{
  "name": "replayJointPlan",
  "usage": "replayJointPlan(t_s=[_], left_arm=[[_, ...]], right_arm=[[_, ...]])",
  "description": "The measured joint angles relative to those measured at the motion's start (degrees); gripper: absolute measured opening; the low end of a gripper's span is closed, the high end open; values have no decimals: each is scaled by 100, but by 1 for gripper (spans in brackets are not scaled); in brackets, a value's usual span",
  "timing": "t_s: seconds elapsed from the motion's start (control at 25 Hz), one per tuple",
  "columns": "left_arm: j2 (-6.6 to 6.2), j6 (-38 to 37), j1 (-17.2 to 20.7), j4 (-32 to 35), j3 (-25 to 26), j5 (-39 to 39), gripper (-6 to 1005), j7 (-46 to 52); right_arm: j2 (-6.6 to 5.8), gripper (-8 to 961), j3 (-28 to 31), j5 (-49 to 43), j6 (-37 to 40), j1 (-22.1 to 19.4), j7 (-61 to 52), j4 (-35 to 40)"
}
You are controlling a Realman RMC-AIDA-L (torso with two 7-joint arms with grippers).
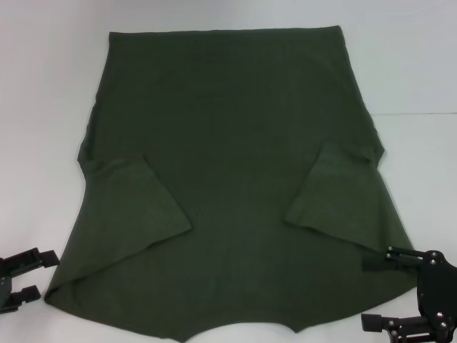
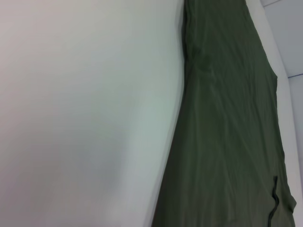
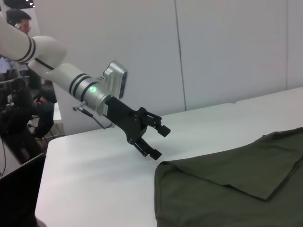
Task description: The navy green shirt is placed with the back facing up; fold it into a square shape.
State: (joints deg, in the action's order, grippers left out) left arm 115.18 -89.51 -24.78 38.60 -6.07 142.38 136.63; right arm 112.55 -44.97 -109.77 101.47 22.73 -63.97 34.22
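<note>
The navy green shirt (image 1: pixel 235 179) lies flat on the white table (image 1: pixel 43 86), plain side up, with its straight hem at the far side. Both short sleeves are folded inward onto the body, the left one (image 1: pixel 143 204) and the right one (image 1: pixel 335 196). My left gripper (image 1: pixel 39 275) is open and empty just off the shirt's near left corner; it also shows in the right wrist view (image 3: pixel 161 143), hovering low beside the shirt (image 3: pixel 236 189). My right gripper (image 1: pixel 371 291) is open and empty at the shirt's near right edge. The left wrist view shows the shirt's side (image 2: pixel 227 132).
A table seam (image 1: pixel 421 114) runs along the right side. In the right wrist view a white wall (image 3: pixel 227 47) stands behind the table, and a person (image 3: pixel 19 21) and dark equipment are beyond the table's end.
</note>
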Motion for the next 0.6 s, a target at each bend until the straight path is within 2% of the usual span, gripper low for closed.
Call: replayJointPlan(t_s=[0.6], left_arm=[[5,236,4,-85,-2,184,947,483]], right_arm=[[1,930,26,-93,163,73,-30,-12]])
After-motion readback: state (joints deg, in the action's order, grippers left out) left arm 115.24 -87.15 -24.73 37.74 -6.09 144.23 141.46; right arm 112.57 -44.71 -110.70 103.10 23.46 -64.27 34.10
